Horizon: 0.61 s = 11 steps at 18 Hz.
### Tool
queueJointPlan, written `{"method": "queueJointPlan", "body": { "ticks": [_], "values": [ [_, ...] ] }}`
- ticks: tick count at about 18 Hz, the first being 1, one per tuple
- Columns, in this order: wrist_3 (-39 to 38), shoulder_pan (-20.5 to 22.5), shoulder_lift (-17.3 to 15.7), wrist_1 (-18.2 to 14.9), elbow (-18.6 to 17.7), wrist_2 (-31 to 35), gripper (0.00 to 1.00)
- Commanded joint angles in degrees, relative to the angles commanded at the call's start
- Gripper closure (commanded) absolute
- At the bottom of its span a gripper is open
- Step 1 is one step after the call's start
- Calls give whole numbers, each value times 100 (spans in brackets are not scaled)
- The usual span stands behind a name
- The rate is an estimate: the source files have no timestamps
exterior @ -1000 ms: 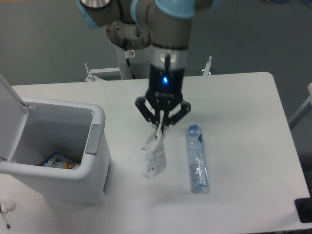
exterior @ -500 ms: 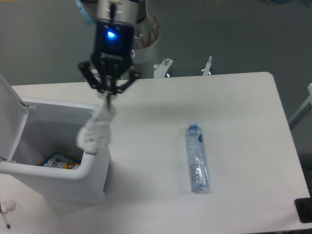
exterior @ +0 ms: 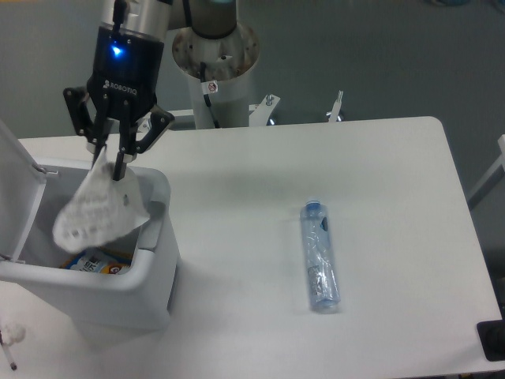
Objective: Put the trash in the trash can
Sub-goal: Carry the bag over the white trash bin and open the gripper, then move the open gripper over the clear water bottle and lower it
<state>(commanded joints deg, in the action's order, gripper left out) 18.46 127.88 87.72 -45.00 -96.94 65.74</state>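
1. Grey wall and floor lie behind a white worktop (exterior: 379,158), which carries everything in this single fixed view.

2. At the worktop's left end stands the trash can (exterior: 154,237), a white bin with rounded corners, its lid swung up and back at the left and a grey latch on its near right wall. Something with a printed label already lies on its floor (too small to name).

3. The end effector (exterior: 110,164) hangs over the can's back right corner, its fingers pinched together on the top of the wrapper (exterior: 99,209).

4. The relation that matters: the wrapper dangles straight down and slightly left from the fingers, its bulk over the open mouth of the can and inside the rim line. I judge that letting go from this spot would drop it into the can, though its right edge hangs close to the right wall.

5. The wrapper looks whitish, translucent and crumpled, wider at the bottom than at the gripped top; it should fall limp and light.

6. The bottle (exterior: 319,257) lies well apart on the right of the worktop, clear and crushed, with its cap end away from the camera and its long axis running roughly front to back. It still waits its turn.
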Motion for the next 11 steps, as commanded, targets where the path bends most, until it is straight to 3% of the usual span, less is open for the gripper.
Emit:
{"method": "queueJointPlan", "body": {
  "ticks": [2,6,10,11],
  "values": [
    [9,218,0,-9,-123,26,0],
    [97,1315,52,-9,-290,0,0],
    [491,2248,631,-26,-343,26,0],
    [762,2502,955,-26,-369,35,0]
  ]
}}
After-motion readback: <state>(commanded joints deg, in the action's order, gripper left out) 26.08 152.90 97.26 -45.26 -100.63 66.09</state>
